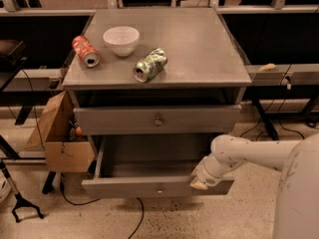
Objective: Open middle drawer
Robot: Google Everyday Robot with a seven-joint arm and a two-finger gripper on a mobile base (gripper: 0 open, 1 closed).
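Observation:
The middle drawer [124, 188] of the grey cabinet is pulled well out. Its grey inside [149, 156] looks empty, and its small round knob [159, 188] sits at the centre of the front panel. The drawer above it [114, 119] stands nearly shut, with its own knob [158, 119]. The lowest drawer is hidden under the open one. My gripper [200, 181], at the end of the white arm [249, 153], sits against the top right edge of the open drawer's front panel.
On the cabinet top [199, 44] lie a red can [85, 51], a white bowl [121, 40] and a green can [150, 64]. A cardboard box [62, 143] stands left of the cabinet. A black stand foot [22, 210] and a cable [137, 220] are on the floor.

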